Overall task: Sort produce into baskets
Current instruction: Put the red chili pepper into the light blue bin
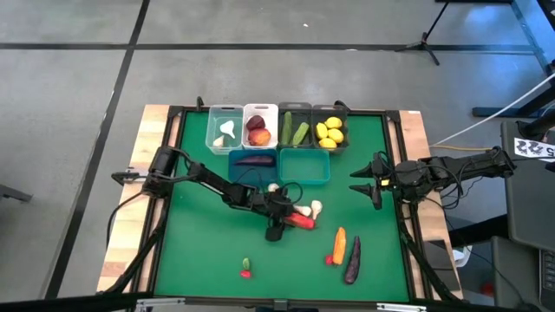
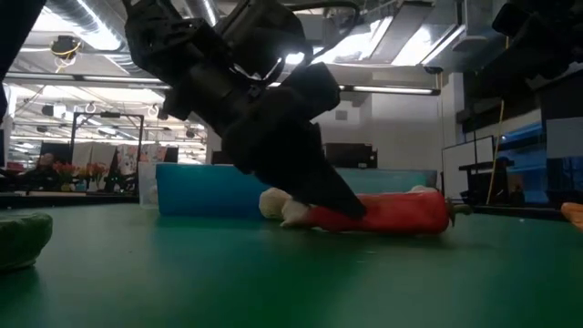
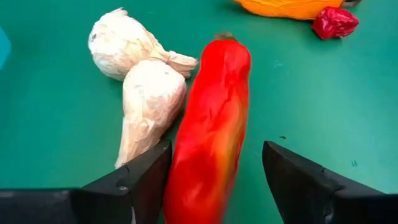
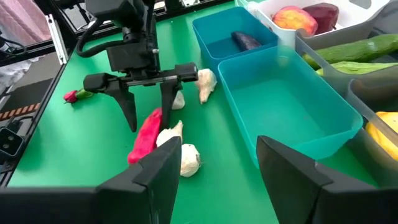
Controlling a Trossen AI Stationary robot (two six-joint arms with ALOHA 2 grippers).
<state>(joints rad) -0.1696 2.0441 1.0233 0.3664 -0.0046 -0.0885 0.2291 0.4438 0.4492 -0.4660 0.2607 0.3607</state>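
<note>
Left gripper (image 4: 146, 102): lowered over mid-table, fingers (image 3: 140, 177) spread to either side of a long red pepper (image 3: 211, 124), one finger just beside it, the other apart; not closed on it. Pepper flat on the green table (image 1: 199, 251); its near end cut off in the left wrist view, partly hidden behind the gripper in the low view.

Two white garlic bulbs (image 3: 146, 93): touching each other, lying against the pepper. Further garlic (image 4: 205, 84) near the blue bin.

Right gripper (image 1: 368, 182): waiting at the table's right edge, fingers spread, empty.

Bins, far side: clear bin (image 1: 224, 128) with garlic; white bin (image 1: 258, 126) with a peach and dark maroon produce; two dark bins with cucumbers (image 1: 293, 132) and lemons (image 1: 329, 132). Blue bin (image 1: 254, 162) with one eggplant; teal bin (image 1: 305, 165).

Loose: carrot (image 1: 339, 244), eggplant (image 1: 352, 262), small red item (image 1: 245, 272) near front edge, too small to identify. Green shape at low view's edge, cut off.

Writing: printed tag at high view's right edge, unreadable.
</note>
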